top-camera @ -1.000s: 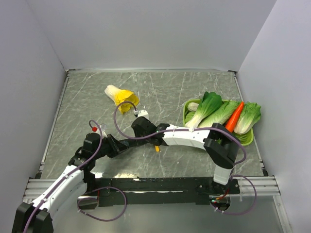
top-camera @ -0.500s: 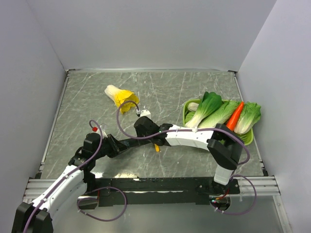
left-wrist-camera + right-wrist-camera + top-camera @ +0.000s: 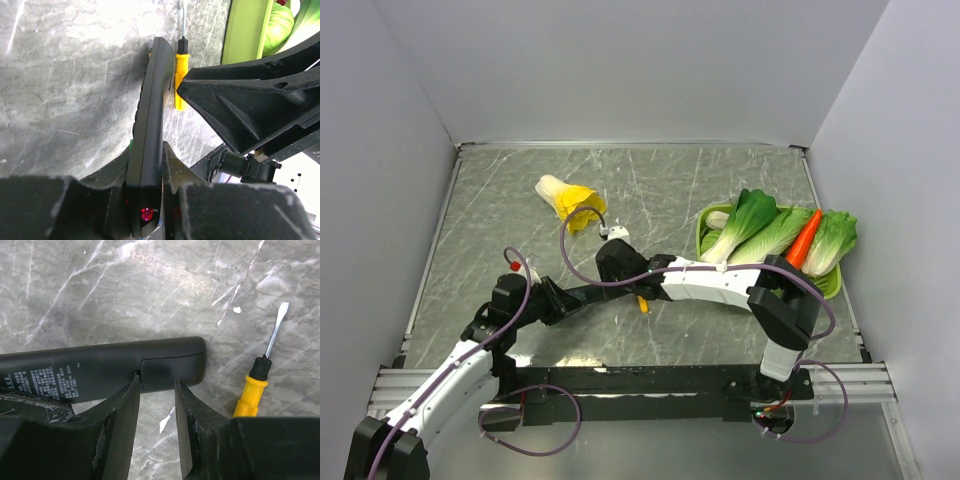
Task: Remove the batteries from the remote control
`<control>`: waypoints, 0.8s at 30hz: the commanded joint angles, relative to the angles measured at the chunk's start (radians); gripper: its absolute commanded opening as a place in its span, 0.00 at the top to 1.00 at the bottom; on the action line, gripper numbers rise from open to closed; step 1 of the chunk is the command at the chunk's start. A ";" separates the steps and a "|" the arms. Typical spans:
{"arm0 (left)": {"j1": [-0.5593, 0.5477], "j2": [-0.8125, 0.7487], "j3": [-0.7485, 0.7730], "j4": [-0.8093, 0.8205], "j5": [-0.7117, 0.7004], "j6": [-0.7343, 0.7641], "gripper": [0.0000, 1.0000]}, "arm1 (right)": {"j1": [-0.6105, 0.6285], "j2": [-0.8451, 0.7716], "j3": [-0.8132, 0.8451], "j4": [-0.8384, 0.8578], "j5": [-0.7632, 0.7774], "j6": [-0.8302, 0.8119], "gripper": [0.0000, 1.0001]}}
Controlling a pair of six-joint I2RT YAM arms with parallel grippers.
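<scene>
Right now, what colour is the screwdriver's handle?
The screwdriver has a yellow handle with a black collar at the shaft; it shows clearest in the right wrist view.

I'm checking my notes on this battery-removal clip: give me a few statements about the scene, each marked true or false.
1. The left gripper is clamped on the remote control. True.
2. The right gripper holds the screwdriver. False: the screwdriver lies on the table beside the remote control, and the right gripper is at the remote control's end with nothing between its fingers.
3. A carrot lies among leafy greens in the green tray. True.
4. The green tray stands on the left arm's side. False: it stands on the right arm's side.
</scene>
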 commanded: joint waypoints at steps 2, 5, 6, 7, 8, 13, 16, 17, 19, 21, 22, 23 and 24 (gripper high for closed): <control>-0.004 0.001 0.005 -0.029 -0.027 -0.001 0.99 | -0.006 -0.024 0.015 0.040 -0.016 0.013 0.58; -0.004 0.001 0.005 -0.029 -0.026 -0.001 0.99 | -0.006 -0.017 0.018 0.040 -0.020 0.014 0.58; -0.004 0.001 0.005 -0.029 -0.026 -0.001 0.99 | -0.007 -0.014 0.018 0.044 -0.020 0.014 0.58; -0.004 0.001 0.005 -0.029 -0.026 -0.001 0.99 | -0.006 -0.012 0.018 0.044 -0.020 0.014 0.58; -0.004 0.004 0.007 -0.029 -0.024 -0.001 0.99 | -0.006 -0.012 0.020 0.046 -0.020 0.014 0.58; -0.004 0.002 0.004 -0.026 -0.024 -0.002 0.99 | -0.006 0.000 0.029 0.043 -0.017 0.013 0.58; -0.004 0.002 0.005 -0.027 -0.023 -0.002 0.99 | -0.007 0.008 0.040 0.041 -0.014 0.013 0.58; -0.004 0.001 0.005 -0.027 -0.023 -0.004 0.99 | -0.006 0.012 0.043 0.041 -0.013 0.011 0.58; -0.004 -0.001 0.005 -0.029 -0.023 -0.004 0.99 | -0.006 0.016 0.048 0.040 -0.011 0.008 0.58; -0.004 -0.003 0.004 -0.029 -0.023 -0.004 0.99 | -0.007 0.023 0.054 0.037 -0.010 0.005 0.57; -0.004 -0.001 0.004 -0.028 -0.023 -0.004 0.99 | -0.007 0.025 0.058 0.035 -0.010 0.005 0.58; -0.004 -0.001 0.002 -0.026 -0.023 -0.004 0.99 | -0.007 0.029 0.060 0.034 -0.010 0.005 0.58; -0.004 0.001 0.002 -0.024 -0.021 -0.005 0.99 | -0.009 0.031 0.060 0.035 -0.011 0.005 0.58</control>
